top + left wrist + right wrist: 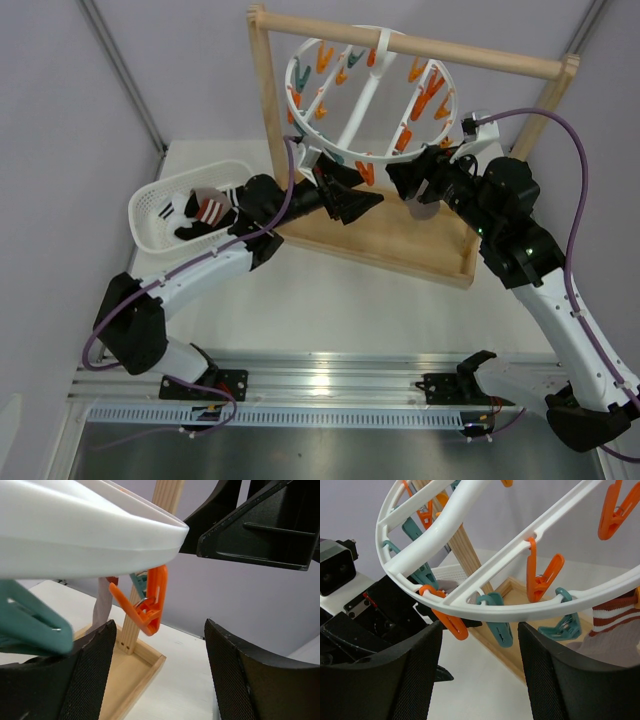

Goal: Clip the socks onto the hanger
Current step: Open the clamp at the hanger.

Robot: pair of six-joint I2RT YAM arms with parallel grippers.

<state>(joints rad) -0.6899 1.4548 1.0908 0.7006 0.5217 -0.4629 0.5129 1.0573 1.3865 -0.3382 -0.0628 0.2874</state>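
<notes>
The white ring hanger (372, 62) hangs by its hook from the wooden rack's top bar, with orange and teal clips dangling. One taupe sock (424, 209) hangs from the ring's near right rim; its striped cuff shows in the right wrist view (615, 621) and a strip of it in the left wrist view (102, 605). Another taupe sock (207, 208) lies in the basket. My left gripper (352, 203) is open and empty under the ring's near rim (90, 535), by an orange clip (148, 605). My right gripper (418, 185) is open and empty, facing it below the rim (485, 607).
The wooden rack (400, 240) has a tray base and two uprights. A white mesh basket (148, 205) at the left holds black socks with white stripes (185, 232). The two grippers are close together under the ring.
</notes>
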